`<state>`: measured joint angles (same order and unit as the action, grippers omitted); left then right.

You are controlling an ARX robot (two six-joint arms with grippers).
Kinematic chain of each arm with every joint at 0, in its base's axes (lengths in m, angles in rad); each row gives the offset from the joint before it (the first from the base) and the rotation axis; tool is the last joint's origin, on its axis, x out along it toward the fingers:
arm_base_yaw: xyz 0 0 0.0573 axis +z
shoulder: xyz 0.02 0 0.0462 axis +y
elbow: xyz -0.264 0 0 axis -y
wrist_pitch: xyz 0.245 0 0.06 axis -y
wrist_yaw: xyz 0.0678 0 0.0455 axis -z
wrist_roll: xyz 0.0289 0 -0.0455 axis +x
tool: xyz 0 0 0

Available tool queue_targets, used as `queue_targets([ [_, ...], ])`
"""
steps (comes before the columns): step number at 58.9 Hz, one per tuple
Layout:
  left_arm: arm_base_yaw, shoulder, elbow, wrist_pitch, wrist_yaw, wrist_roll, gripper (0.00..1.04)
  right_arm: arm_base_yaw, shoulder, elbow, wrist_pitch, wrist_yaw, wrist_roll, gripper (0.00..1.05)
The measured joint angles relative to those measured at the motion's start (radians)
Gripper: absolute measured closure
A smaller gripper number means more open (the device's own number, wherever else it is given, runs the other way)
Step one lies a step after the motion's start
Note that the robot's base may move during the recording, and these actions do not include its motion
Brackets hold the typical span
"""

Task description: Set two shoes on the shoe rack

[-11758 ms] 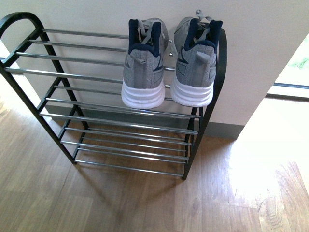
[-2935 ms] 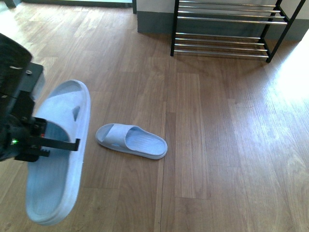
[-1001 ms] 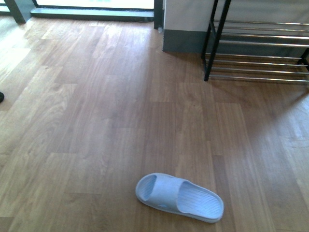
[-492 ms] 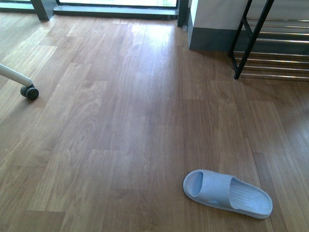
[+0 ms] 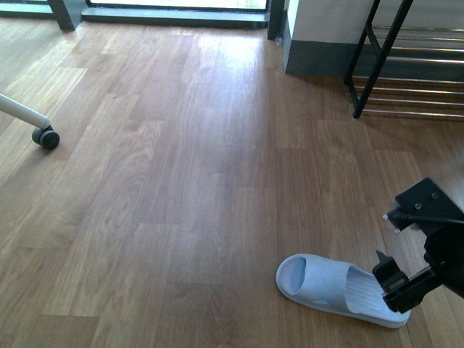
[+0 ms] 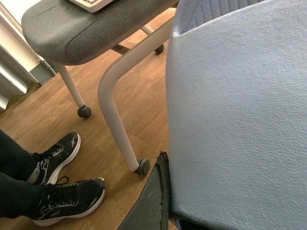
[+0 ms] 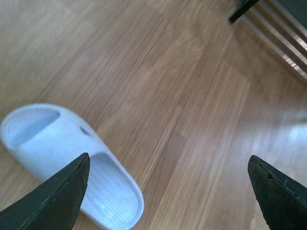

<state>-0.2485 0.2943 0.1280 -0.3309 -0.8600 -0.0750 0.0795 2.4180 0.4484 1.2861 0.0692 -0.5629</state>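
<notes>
Right gripper [image 7: 168,160], spread wide, is hovering by the floor slide [image 5: 322,285] at lower right, needing to straddle its strap squarely; left gripper [image 6: 168,201] is pinching the other slide [image 6: 240,120].

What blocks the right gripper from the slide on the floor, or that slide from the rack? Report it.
Nothing visible. The right gripper hangs open above the heel end of the slide, with only air between. From there to the shoe rack lies bare wooden floor. The left gripper holds the other slide.
</notes>
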Motion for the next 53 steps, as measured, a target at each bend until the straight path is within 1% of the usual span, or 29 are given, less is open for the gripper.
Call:
queue_targets([
  [5, 0.0, 0.0, 0.0, 0.0, 0.0, 0.0, 1.03, -0.017, 0.09, 0.053, 0.008, -0.019, -0.045, 0.09],
  [8, 0.0, 0.0, 0.0, 0.0, 0.0, 0.0, 1.03, -0.024, 0.14, 0.096, 0.005, -0.051, -0.074, 0.09],
  [16, 0.0, 0.0, 0.0, 0.0, 0.0, 0.0, 1.03, -0.029, 0.254, 0.192, 0.015, -0.095, -0.13, 0.09],
  [22, 0.0, 0.0, 0.0, 0.0, 0.0, 0.0, 1.03, -0.047, 0.344, 0.281, -0.011, -0.144, -0.163, 0.09],
  [27, 0.0, 0.0, 0.0, 0.0, 0.0, 0.0, 1.03, -0.066, 0.394, 0.341, -0.043, -0.167, -0.183, 0.09],
  [43, 0.0, 0.0, 0.0, 0.0, 0.0, 0.0, 1.03, -0.093, 0.435, 0.425, -0.145, -0.227, -0.188, 0.09],
  [53, 0.0, 0.0, 0.0, 0.0, 0.0, 0.0, 1.03, -0.079, 0.438, 0.459, -0.229, -0.311, -0.15, 0.09],
])
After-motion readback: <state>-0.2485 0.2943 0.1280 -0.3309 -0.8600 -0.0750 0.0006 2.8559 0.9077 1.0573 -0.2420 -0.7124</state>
